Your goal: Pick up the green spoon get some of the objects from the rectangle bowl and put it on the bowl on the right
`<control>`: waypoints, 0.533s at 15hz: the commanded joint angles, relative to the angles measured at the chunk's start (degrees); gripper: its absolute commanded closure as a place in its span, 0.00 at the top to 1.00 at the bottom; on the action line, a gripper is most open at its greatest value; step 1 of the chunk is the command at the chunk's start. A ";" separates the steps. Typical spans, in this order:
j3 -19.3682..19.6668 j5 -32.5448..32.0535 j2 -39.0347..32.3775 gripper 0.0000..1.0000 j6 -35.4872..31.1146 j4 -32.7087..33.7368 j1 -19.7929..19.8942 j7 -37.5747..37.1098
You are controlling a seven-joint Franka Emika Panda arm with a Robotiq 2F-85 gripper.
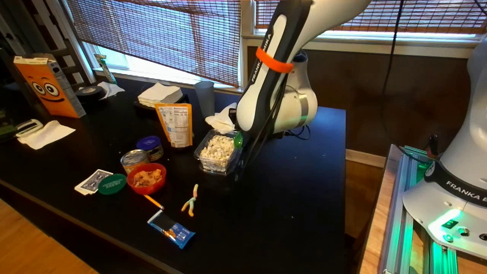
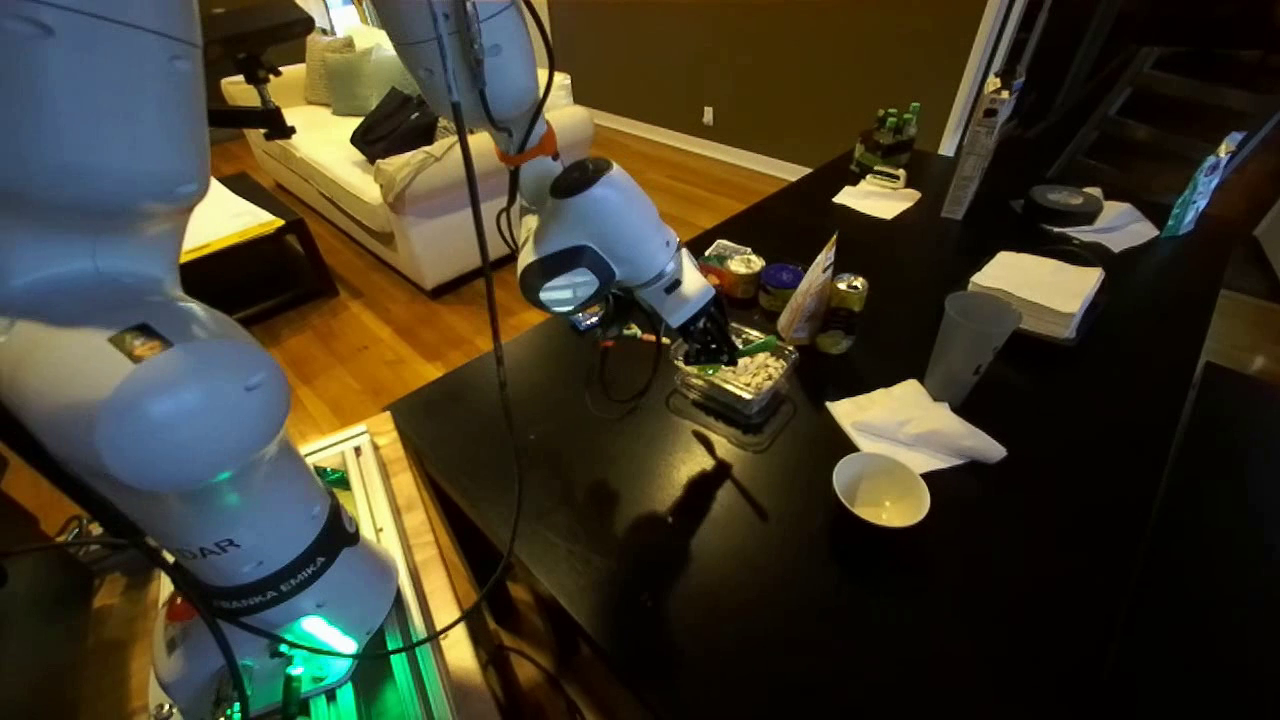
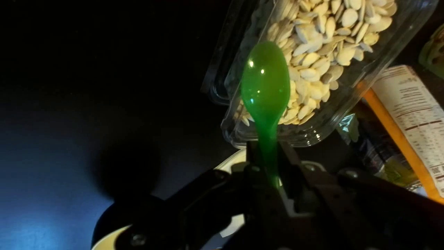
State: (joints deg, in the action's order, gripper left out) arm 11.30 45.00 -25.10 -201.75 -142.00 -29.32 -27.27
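Note:
My gripper point(image 3: 267, 149) is shut on the handle of a green spoon point(image 3: 265, 78). The spoon's head lies over a corner of the clear rectangular container point(image 3: 312, 133) in the wrist view, and no seeds show on it. Pale seeds point(image 3: 322, 52) fill much of the container. In an exterior view the gripper point(image 2: 708, 342) is at the container point(image 2: 735, 397), with the green spoon point(image 2: 757, 346) jutting out. The spoon point(image 1: 238, 140) also shows at the rim of the container point(image 1: 208, 166) in an exterior view. A white bowl point(image 2: 881, 490) stands apart from the container.
A white napkin point(image 2: 910, 425) and a grey cup point(image 2: 968, 345) stand near the white bowl. An orange-edged pouch point(image 1: 175, 125), a blue-lidded jar point(image 1: 149, 147), a can point(image 1: 134, 160) and a red bowl point(image 1: 159, 185) of snacks are beside the container. A blue packet point(image 1: 171, 229) lies in front.

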 commanded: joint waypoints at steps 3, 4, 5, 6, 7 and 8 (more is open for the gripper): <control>6.49 15.42 -4.06 0.04 1.06 6.58 -11.80 0.71; 7.86 17.58 -4.62 0.04 1.23 7.77 -13.36 1.12; 9.15 19.59 -5.30 0.04 1.18 8.77 -14.84 1.54; 10.71 21.50 -6.21 0.04 1.26 10.06 -16.15 2.14; 12.38 23.43 -7.49 0.04 1.72 11.40 -17.36 2.94; 13.90 25.20 -9.03 0.04 1.86 12.61 -18.62 3.67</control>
State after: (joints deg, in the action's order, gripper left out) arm 20.73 64.09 -29.65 -201.30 -134.15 -44.37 -26.30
